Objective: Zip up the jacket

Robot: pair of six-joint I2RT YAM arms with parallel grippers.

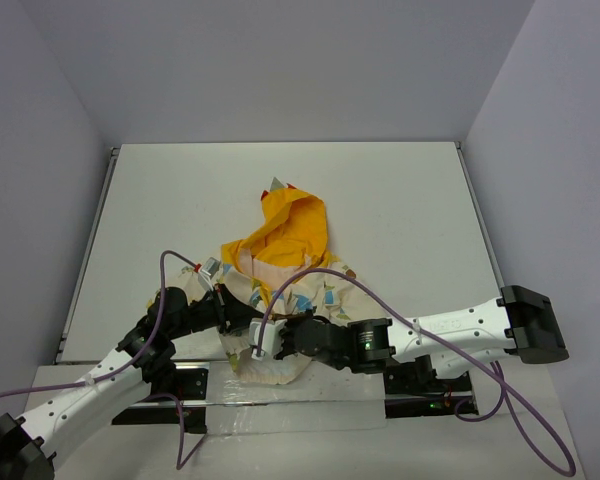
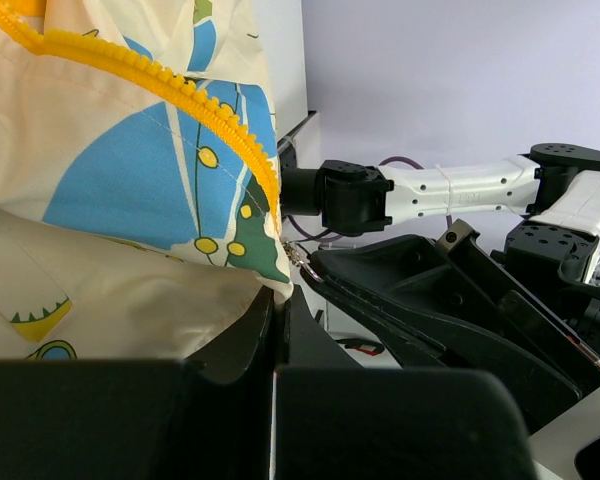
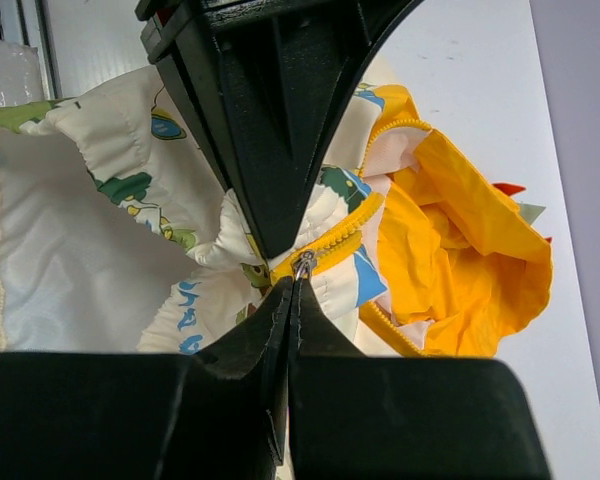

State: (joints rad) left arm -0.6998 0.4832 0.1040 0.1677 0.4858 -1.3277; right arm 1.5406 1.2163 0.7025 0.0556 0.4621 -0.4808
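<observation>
- Right fingers [image 3: 250,340] are pressed together on the little zipper pull [image 3: 302,266].
- Left fingers [image 2: 242,340] pinch the jacket [image 1: 285,225] at its bottom edge.
- It lies on the desk [image 1: 410,200], soft and floppy, so it needs pulling flat.

From high behind the near edge, I'm looking down over the whole table [image 1: 400,200]. Both wrist cameras are sitting very close to the jacket [image 2: 130,170], left facing sideways, right facing downward, both sharing its zipper [image 3: 330,246].
</observation>
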